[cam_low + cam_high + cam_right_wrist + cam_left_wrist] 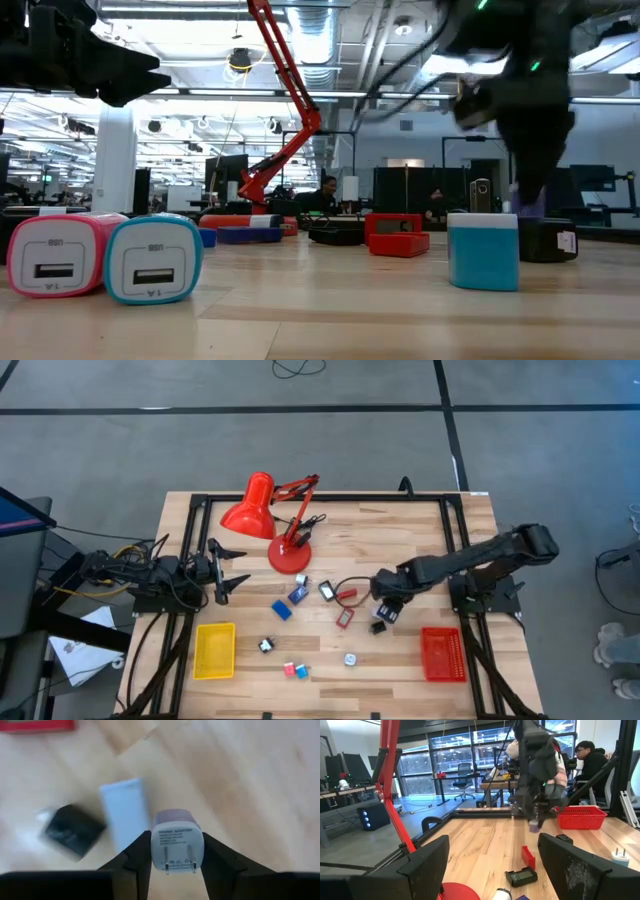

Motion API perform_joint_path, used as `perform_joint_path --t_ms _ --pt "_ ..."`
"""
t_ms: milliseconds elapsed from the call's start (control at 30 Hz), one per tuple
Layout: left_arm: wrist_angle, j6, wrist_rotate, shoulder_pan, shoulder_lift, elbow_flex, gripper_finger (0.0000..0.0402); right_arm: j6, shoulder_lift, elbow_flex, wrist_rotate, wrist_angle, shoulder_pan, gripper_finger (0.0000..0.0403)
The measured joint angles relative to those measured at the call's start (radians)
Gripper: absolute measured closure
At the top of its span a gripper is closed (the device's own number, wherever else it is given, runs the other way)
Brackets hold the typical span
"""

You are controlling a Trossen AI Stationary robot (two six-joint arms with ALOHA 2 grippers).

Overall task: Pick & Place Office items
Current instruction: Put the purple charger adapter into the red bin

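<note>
From above, the right tool (385, 608) sits over the middle-right of the desk (420, 525), between a red clip (344, 617) and the red tray (443, 654), with a black block (378, 627) just beside it; the left tool (228, 571) waits near the desk's left edge, its fingers spread wide and empty, behind the yellow tray (214, 650). The other items lie scattered across the middle: a blue block (281, 610), a pink-and-blue pair (296, 671) near the front edge, and a small white piece (350, 659), with the red lamp (262, 510) behind them. At desk level, a pink charger (55, 257) and a teal charger (153, 258) stand touching in front, a light blue block (483, 250) stands to the right, and the right tool (530, 205) hangs behind it with a pale plug in its grip. In the left wrist view, the right tool (535, 822) hangs above the desk holding that plug (534, 825), with the red tray (582, 816) beyond and a person seated behind. In the right wrist view, the fingers (134, 857) are closed on both sides of a white plug adapter (177, 846), prongs facing the camera, lifted over a light blue block (125, 812) and a black block (72, 831).
</note>
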Motion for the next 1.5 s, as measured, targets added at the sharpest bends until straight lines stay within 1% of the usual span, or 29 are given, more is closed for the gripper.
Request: perform_joint_path --t_ms 133,233,333,400,533,600,700,800,1000,1367,1500 --pt "0.008 0.000 0.000 0.000 0.000 0.000 0.0101 0.260 -0.114 -0.010 -0.005 -0.085 0.148 0.0278" --pt "0.016 0.000 0.000 0.000 0.000 0.000 0.0101 0.498 -0.185 -0.016 0.003 -0.115 0.288 0.0278" --pt "0.022 0.000 0.000 0.000 0.000 0.000 0.0101 0.754 -0.220 -0.032 0.017 -0.143 0.428 0.0278" --pt "0.022 0.000 0.000 0.000 0.000 0.000 0.0101 0.911 -0.219 -0.051 0.021 -0.163 0.515 0.0278" --pt "0.022 0.000 0.000 0.000 0.000 0.000 0.0101 1.154 -0.183 -0.059 0.023 -0.159 0.674 0.0278" --pt "0.022 0.000 0.000 0.000 0.000 0.000 0.0101 1.263 -0.160 -0.059 0.019 -0.159 0.731 0.0276" --pt "0.022 0.000 0.000 0.000 0.000 0.000 0.0101 1.384 -0.114 -0.059 0.009 -0.158 0.789 0.0274" --pt "0.022 0.000 0.000 0.000 0.000 0.000 0.0101 1.420 -0.055 -0.059 0.009 -0.143 0.810 0.0274" --pt "0.022 0.000 0.000 0.000 0.000 0.000 0.0101 1.416 0.018 -0.059 0.009 -0.106 0.790 0.0272" --pt "0.022 0.000 0.000 0.000 0.000 0.000 0.0101 1.419 0.060 -0.060 0.009 -0.072 0.720 0.0269" --pt "0.022 0.000 0.000 0.000 0.000 0.000 0.0101 1.377 0.061 -0.060 0.010 -0.064 0.702 0.0253"
